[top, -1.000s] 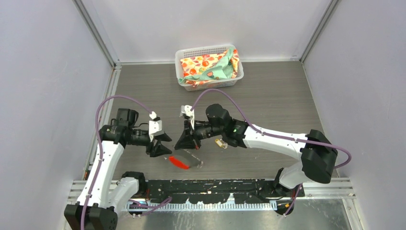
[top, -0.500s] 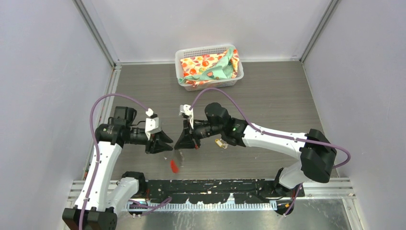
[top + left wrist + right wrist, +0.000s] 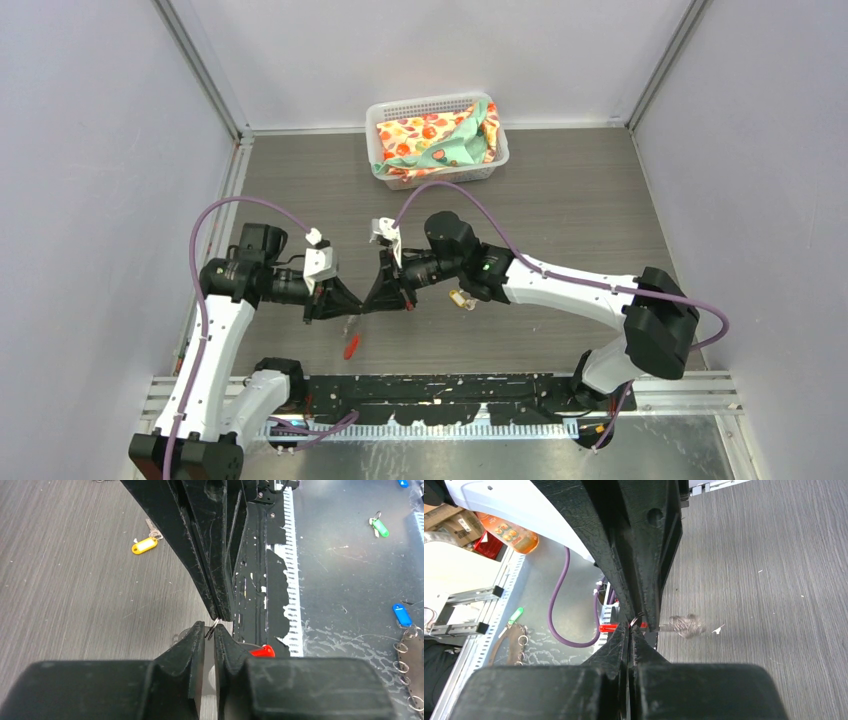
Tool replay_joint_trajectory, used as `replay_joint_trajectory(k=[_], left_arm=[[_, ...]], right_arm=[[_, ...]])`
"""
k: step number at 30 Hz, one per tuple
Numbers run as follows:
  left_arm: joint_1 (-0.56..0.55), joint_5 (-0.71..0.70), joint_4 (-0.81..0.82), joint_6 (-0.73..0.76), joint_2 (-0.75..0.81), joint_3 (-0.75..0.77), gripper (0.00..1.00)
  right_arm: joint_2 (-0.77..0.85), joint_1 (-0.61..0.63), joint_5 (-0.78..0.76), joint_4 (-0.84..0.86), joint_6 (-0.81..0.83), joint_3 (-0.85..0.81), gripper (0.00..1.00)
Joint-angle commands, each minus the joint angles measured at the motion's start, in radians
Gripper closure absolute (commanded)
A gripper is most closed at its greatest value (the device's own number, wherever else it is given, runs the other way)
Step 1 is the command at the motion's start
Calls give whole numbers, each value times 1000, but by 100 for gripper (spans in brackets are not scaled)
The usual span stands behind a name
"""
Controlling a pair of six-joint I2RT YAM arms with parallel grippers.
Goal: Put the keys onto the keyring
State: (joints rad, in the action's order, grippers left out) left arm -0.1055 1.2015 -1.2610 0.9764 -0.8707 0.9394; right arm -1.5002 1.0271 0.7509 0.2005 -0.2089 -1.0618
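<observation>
keyring (image 3: pixel 212 628): off the table, held between the two gripper tips at lower centre-left of the top view. Only a small wire loop shows at the pinch in the wrist views.
red tag (image 3: pixel 349 347): hangs below the pinch, near the front table edge. Oblong, bright red plastic.
keyring look: thin silver wire with a tiny loop. A blurred silvery bit (image 3: pixel 684 625) dangles right of centre in the right wrist view; cannot tell if it is chain or key.
left gripper (image 3: pixel 210 632): fingers almost together with a thin slit left and the wire loop caught at the tips. Reads as clamped on the keyring.
right gripper (image 3: pixel 630 631): fingers pressed flat together on the same loop, tip to tip with the left gripper.
yellow key (image 3: pixel 461 299) tag: lies on the table just beside the right arm's wrist, centre of the top view. Not on the ring.
black-head key: not made out in any view.
progress: early. The ring is up and gripped from both sides, probably to pass it from the right gripper to the left. No key is threaded as far as can be seen.
left to do: open the ring, fetch a key and thread it, then the same for the other key.
other: basket (image 3: pixel 369 128) with patterned cloth (image 3: pixel 435 135) at upper centre of the top view. Yellow tag (image 3: pixel 144 545) on the table, upper left of the left wrist view.
</observation>
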Motion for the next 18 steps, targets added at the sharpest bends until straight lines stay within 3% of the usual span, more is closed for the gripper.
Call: replay_joint_trajectory(k=[1, 2, 5, 9, 13, 16, 18], left_arm=[[-5, 49, 26, -27, 13, 28, 94], [-6, 49, 29, -32, 14, 30, 99], [-5, 59, 37, -54, 22, 35, 100], [-5, 83, 106, -147, 44, 48, 100], [-6, 121, 154, -181, 84, 92, 100], [-7, 183, 223, -214, 127, 134, 100], [-7, 219, 357, -293, 171, 145, 100]], right_arm=[[0, -2, 21, 34, 1, -53, 99], [1, -2, 14, 34, 0, -55, 99], [0, -2, -10, 32, -5, -65, 99], [23, -2, -46, 8, -13, -76, 77], [146, -9, -131, -18, 33, -46, 57], [274, -11, -218, -43, 88, -18, 49], [349, -11, -264, -51, 114, -2, 46]])
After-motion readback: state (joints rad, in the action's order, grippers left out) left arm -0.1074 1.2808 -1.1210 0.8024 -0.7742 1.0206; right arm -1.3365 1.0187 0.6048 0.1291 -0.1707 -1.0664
